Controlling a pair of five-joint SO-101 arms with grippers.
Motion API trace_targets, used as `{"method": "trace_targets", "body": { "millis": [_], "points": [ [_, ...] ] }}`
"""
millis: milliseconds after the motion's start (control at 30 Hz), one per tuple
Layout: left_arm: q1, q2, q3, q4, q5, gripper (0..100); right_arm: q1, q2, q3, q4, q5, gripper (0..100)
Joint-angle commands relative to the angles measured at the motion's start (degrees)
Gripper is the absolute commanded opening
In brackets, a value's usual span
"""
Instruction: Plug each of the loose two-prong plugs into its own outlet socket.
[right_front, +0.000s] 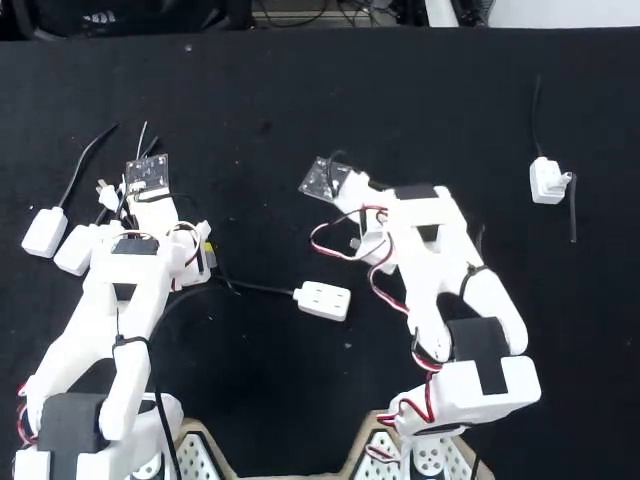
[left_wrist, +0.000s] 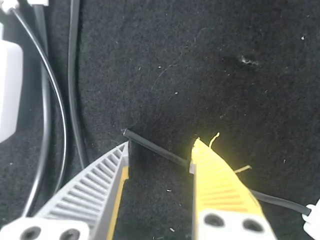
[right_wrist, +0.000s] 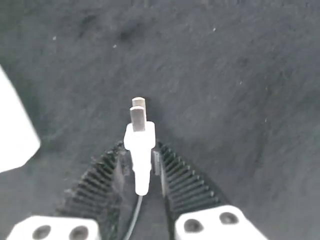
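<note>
My right gripper is shut on a white two-prong plug, whose prongs stick out past the fingertips above the black mat. In the high view this gripper hangs just beyond the white outlet socket at the table's centre; a white block, perhaps that socket, shows at the edge of the right wrist view. The socket's black cable runs left to my left gripper. That gripper is open low over the mat, its grey and yellow fingers either side of the thin black cable.
Two white blocks with black leads lie at the far left; one lies close to my left gripper with cables beside it. A white adapter with a black lead sits far right. Black cloth covers the table.
</note>
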Motion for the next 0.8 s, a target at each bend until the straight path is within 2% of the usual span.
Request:
{"method": "trace_targets", "body": {
  "millis": [0,267,500,767],
  "points": [
    [0.04,-1.67,-0.31,-0.7,0.62,20,2.55,-2.59,-6.11,7.47,-0.26,1.1],
    [-0.22,-1.76,-0.31,-0.62,0.62,20,2.81,-3.47,-13.49,24.97,1.58,1.1],
    [-0.31,-1.76,-0.31,-0.7,0.62,20,2.64,2.33,-2.15,6.42,2.37,1.1],
    [-0.04,-1.76,-0.31,-0.7,0.62,20,2.81,3.38,-0.92,9.49,0.09,1.5]
  ]
}}
